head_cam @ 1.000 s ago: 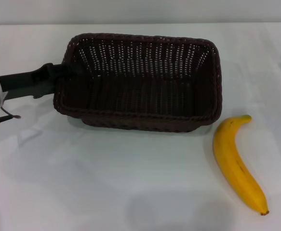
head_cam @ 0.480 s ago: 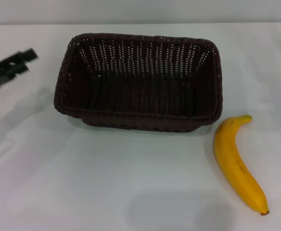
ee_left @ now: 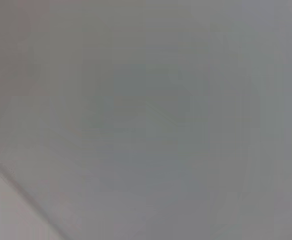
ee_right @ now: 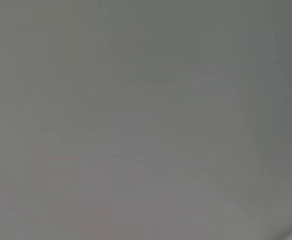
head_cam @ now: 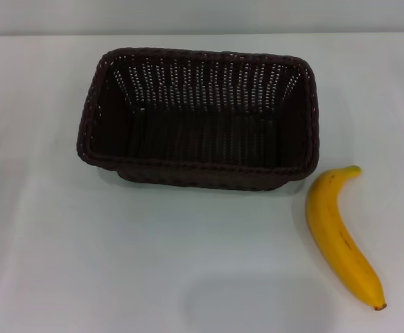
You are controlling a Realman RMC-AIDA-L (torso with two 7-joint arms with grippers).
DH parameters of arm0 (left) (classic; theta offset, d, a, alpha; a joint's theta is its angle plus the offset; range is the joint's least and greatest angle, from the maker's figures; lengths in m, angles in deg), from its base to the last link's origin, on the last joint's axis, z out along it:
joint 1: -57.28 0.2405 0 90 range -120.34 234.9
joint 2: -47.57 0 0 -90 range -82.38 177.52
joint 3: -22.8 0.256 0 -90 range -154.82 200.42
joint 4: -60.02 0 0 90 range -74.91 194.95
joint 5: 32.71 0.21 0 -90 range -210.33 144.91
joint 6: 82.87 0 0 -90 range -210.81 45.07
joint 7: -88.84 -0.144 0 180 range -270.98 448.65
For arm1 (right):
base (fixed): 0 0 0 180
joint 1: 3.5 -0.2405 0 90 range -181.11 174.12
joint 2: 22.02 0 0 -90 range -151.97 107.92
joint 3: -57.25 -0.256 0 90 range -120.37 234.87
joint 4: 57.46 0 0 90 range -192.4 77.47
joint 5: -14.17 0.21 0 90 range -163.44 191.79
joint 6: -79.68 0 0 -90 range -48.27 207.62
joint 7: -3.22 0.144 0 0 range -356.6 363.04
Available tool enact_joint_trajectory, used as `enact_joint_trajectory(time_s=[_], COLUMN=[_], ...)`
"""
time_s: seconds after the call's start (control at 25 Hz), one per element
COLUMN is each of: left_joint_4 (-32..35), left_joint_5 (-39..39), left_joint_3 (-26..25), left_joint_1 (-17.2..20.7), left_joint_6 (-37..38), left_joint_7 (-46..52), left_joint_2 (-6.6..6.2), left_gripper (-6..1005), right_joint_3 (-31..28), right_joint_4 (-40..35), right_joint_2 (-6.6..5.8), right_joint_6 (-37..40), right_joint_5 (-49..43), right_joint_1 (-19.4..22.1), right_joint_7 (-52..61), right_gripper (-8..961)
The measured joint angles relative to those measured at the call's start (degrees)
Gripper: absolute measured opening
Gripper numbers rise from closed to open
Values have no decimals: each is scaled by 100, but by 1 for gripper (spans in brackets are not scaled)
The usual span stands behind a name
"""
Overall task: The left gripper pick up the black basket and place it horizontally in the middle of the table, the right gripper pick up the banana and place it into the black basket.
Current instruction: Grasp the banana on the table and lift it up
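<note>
The large rectangular dark brown-black woven wicker basket [head_cam: 198, 118] sits flat on the plain white worktop [head_cam: 118, 263], its long side running across the head view, slightly left of centre and toward the far half of the surface. Its braided rim is level, its open-weave sides slope inward to a dark floor, and nothing lies inside it. No label, brand or writing can be read on it or anywhere else.

The single ripe yellow curved banana [head_cam: 341, 235] lies on the worktop to the right of the basket and nearer the robot, close to the basket's near right corner but apart from it. Its greenish stem tip points toward the far side; its dark end points toward the near right corner.

The worktop is bare white and smooth, with soft grey shadows; a pale wall band runs along its far edge.

Neither the left claw nor the right claw appears in any view, so their state cannot be told. Both wrist views show only a featureless grey surface.
</note>
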Motion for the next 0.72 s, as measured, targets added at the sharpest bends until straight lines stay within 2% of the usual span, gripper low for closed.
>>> enact_joint_trajectory(time_s=[0.16, 0.24, 0.28, 0.36, 0.48, 0.52, 0.64, 0.72], left_joint_4=[-89, -267, -416, -672, -916, -982, -1062, -1046], left_joint_5=[-178, -456, -657, -1052, -1489, -1565, -1587, -1577], left_joint_3=[-154, -159, -161, -165, -170, -171, -154, -152], left_joint_1=[-49, -120, -164, -246, -375, -432, -597, -660], left_joint_6=[462, 510, 515, 514, 516, 534, 702, 828], left_joint_7=[-653, -1137, -1473, -1999, -2596, -2810, -3196, -3403], left_joint_2=[100, 112, 118, 125, 142, 145, 132, 126], left_gripper=[783, 783, 782, 782, 781, 780, 779, 779], right_joint_3=[305, 298, 277, 264, 262, 260, 258, 262], right_joint_4=[-524, -899, -1236, -1887, -3309, -3907, -5240, -6207], right_joint_2=[-584, -789, -853, -864, -711, -606, -281, 82], right_joint_6=[-511, -892, -1129, -1448, -1688, -1765, -2049, -2419], right_joint_5=[-1282, -2028, -2472, -3026, -3905, -4353, -5356, -6103], right_joint_1=[162, 192, 222, 286, 425, 455, 458, 366], right_joint_7=[1657, 2325, 2653, 3091, 3957, 4295, 5055, 5493], right_gripper=[842, 842, 842, 841, 841, 841, 841, 841])
